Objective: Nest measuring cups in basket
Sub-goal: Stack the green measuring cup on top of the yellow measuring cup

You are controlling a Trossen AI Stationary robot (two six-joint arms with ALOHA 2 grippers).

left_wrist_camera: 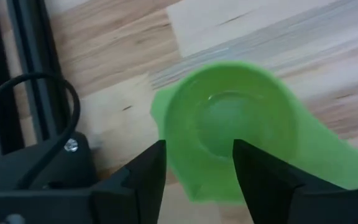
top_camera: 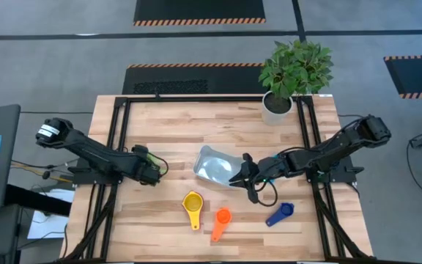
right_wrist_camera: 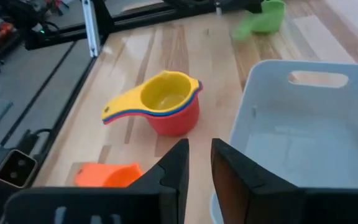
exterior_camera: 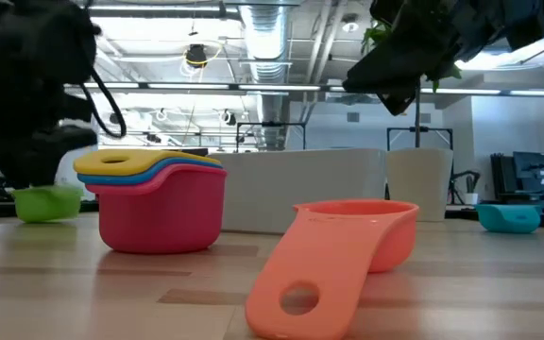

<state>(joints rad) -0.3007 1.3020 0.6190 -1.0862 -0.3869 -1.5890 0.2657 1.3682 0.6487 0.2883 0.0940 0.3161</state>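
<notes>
My left gripper is open at the table's left side, its fingers standing over the near rim of a green measuring cup. My right gripper hovers by the right edge of the silvery basket, holding nothing, with only a narrow gap between its fingers. A stack of cups, yellow on top of blue and red, stands on the table. An orange cup and a dark blue cup lie near the front edge. My left gripper comes at the green cup from above, one finger on each side of its near rim. I cannot tell whether the fingers touch the cup. The cup looks as if it sits on the table.
A white plant pot with a leafy plant stands at the far right of the table. Black frame rails run along both sides. Bare wood lies between the basket and the left gripper.
</notes>
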